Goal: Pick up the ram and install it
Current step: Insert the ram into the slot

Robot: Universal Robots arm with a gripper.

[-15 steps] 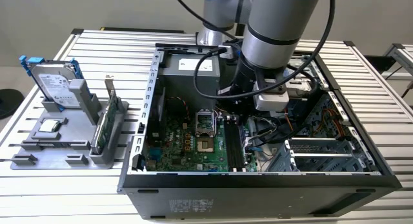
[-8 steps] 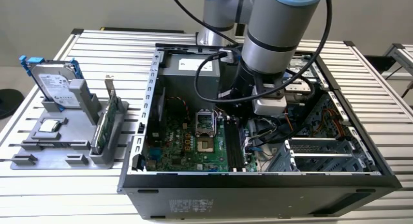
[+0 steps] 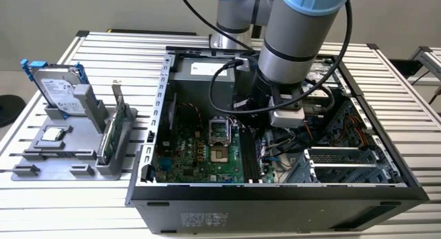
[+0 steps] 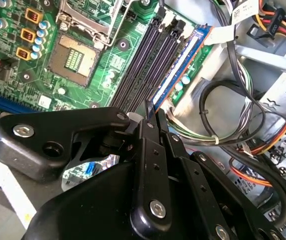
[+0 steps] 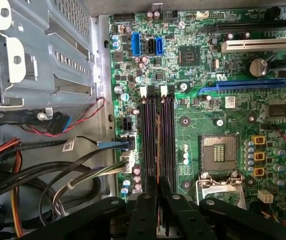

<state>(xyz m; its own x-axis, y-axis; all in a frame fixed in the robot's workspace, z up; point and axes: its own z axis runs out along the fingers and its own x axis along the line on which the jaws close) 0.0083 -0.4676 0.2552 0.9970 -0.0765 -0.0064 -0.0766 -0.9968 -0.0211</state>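
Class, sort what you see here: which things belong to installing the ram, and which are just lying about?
Job in hand:
ram
gripper, shut on it
memory slots

Lying about:
hard drive
green card
grey stand
cables

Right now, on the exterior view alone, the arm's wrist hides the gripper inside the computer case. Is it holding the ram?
Observer: Yes. In both wrist views the gripper is shut on the ram.
Operator: Where is it over the motherboard?
Observer: In the first wrist view it stands edge-on, in line with the black memory slots, beside the open processor socket.
Operator: Any other sticks fitted?
Observer: No. In the second wrist view the black memory slots alongside it hold nothing.
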